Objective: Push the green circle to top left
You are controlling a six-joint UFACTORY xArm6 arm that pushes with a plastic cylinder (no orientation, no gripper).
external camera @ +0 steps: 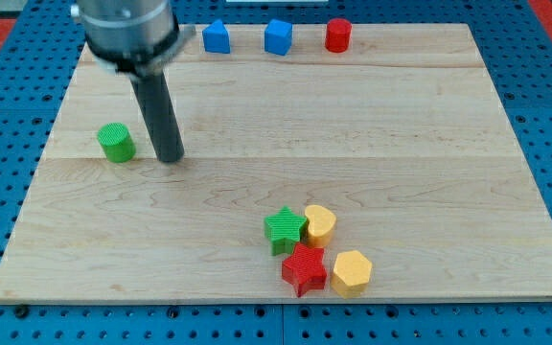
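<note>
The green circle [116,142] is a small green cylinder standing on the wooden board [391,125] at the view's left, about mid-height. My dark rod comes down from the view's top left, and my tip [170,157] rests on the board just to the right of the green circle, slightly lower than it. A narrow gap shows between the tip and the circle.
Two blue blocks [217,37] [278,36] and a red cylinder [338,34] stand along the board's top edge. A cluster sits at the bottom centre: green star [285,229], yellow heart [320,223], red star [304,269], yellow hexagon [352,271].
</note>
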